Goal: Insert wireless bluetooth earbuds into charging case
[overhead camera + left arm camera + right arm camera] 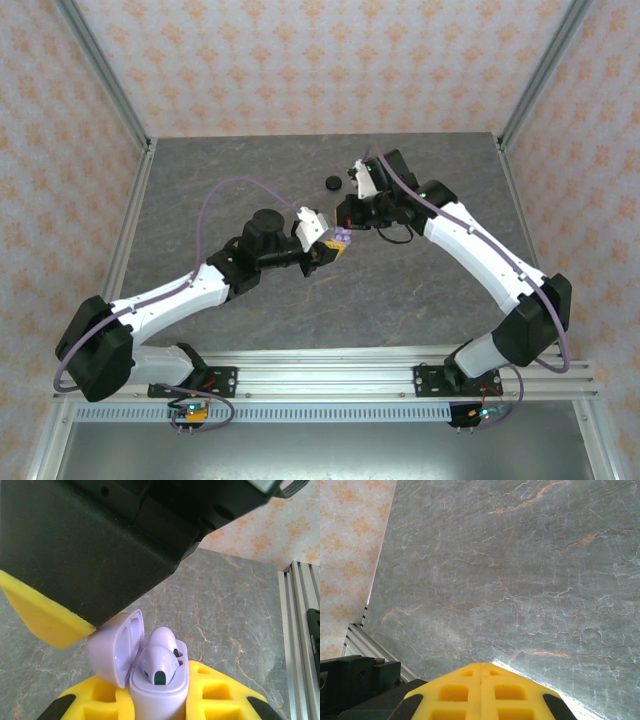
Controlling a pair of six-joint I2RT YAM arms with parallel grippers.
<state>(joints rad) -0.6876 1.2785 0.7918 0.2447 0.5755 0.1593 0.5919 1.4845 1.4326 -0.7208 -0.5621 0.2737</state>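
Out in the middle of the grey, marble-veined counter [250, 170], the left claw [328, 250] had a small lilac case [159, 702] pinched between its chunky yellow pads [200, 672], the kind with square pockets moulded in. The case was smooth glossy plastic with rounded corners. Its lid [116, 650] was flipped open to the left, so you could see the scooped hollows inside it. Both lilac earbuds [159, 662] sat down in the case, one behind the other with their bulbous tops poking up, and the near one had a dark oval spot on it.

The right claw [481, 682] was closed tight on nothing, its two yellow pads pressed flat together with just a seam between them. From the left wrist cam its boxy black body loomed over the case. One yellow fingertip [45, 617] sat right by the lid's outer edge, but I couldn't tell if it was actually touching.

From above, both arms reached inward and met nose to nose mid-counter. The left one was stretched out low from the left, and the right one was bent at the elbow, coming in from the right. A black round case [332, 182], a flat disc shape, lay on the counter just beyond them.
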